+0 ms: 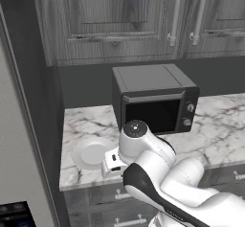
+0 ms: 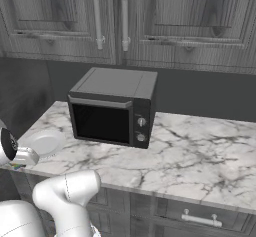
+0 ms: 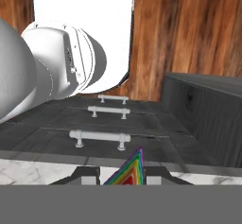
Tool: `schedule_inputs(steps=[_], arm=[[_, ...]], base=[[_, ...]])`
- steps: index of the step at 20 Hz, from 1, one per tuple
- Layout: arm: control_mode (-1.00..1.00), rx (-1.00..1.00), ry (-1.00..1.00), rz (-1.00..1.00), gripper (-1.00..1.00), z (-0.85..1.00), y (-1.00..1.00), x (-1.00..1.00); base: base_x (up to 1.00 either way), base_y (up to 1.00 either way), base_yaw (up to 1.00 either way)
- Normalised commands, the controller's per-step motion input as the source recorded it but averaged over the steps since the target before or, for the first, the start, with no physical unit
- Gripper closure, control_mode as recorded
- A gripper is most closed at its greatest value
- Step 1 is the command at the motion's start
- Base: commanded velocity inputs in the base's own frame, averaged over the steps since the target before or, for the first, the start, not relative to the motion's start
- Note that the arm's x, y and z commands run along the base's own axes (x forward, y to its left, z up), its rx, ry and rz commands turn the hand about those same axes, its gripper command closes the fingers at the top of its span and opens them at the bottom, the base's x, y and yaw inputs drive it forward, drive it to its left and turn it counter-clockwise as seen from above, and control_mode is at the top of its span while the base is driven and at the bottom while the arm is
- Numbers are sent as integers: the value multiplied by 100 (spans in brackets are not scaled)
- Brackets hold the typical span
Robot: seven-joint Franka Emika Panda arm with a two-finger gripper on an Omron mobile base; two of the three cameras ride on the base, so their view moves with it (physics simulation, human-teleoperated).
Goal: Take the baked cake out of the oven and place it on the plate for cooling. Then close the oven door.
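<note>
We judge the hand [image 3: 124, 180], clamped on the rainbow cake wedge [image 3: 128, 171], must carry it onto the plate [image 1: 91, 153] just beside.

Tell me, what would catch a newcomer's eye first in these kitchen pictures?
Probably the white robot arm bulking up in the foreground, bent low over the marble counter. Behind it a small black microwave stands on the counter, with a white plate to its left. In the hand view a rainbow-striped wedge sits between the shut gripper's fingertips.

One black microwave [image 1: 155, 104] and one white plate [image 1: 91, 153] sit on one marble counter [image 1: 220, 130]. Above hang two long cabinet handles [image 1: 175, 15]. One rainbow-striped cake wedge [image 3: 128, 171] shows.
</note>
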Motion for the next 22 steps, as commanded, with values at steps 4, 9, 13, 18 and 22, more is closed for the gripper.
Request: schedule_inputs(steps=[4,9,13,18,22], arm=[[100,0,0,0,100,0,0,0],[-100,0,0,0,100,0,0,0],[-100,0,0,0,100,0,0,0],[-100,2,-5,0,100,-2,0,-1],[-100,-4,1,1,100,-5,14,52]], base=[[0,0,0],[0,0,0],[0,0,0],[0,0,0],[0,0,0]])
